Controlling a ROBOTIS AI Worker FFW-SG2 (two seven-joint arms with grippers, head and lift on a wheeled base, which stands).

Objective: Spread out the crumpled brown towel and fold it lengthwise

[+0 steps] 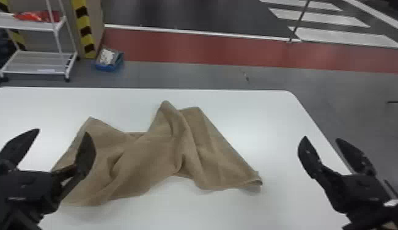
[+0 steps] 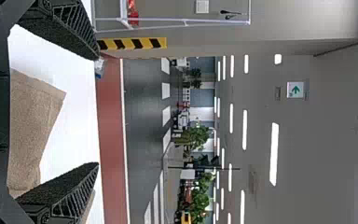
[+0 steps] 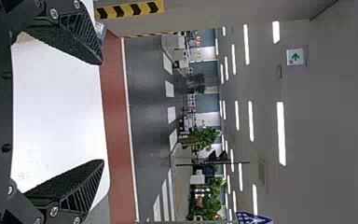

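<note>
Brown towel [image 1: 158, 153] crumpled; spreading pending. L gripper [image 1: 63, 131], R gripper [image 1: 321, 138]: parted wide, empty. Next req.: pinch, pull flat.

Brown towel [image 1: 158, 156], white table [image 1: 277, 122], yellow-black striped post [image 1: 84, 29].

Grn arrow [image 2: 295, 90] on wht sign [image 2: 301, 95]

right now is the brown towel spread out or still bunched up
Bunched up. The brown towel lies on the white table with ridges and folds across its middle and uneven edges.
</note>
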